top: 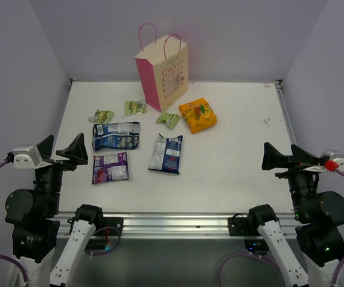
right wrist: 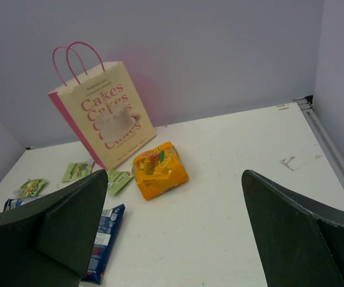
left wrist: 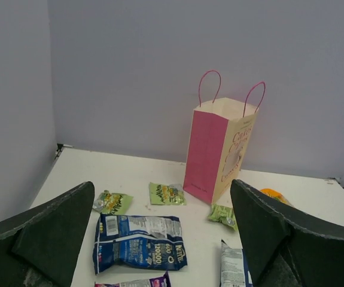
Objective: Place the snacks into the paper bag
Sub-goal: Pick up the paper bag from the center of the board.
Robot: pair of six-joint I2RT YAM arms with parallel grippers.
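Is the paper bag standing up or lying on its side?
Upright. The paper bag stands on its base, its handles pointing up and its top open.

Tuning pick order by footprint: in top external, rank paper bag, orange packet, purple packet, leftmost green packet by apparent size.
1. paper bag
2. orange packet and purple packet: about alike, can't separate
3. leftmost green packet

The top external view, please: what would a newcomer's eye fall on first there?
The cream paper gift bag with magenta side and pink cord handles stands upright near the far edge of the white table, the tallest thing. Right of its foot lies the large orange flat packet, the brightest spot. The left gripper and right gripper hang open at the near corners.
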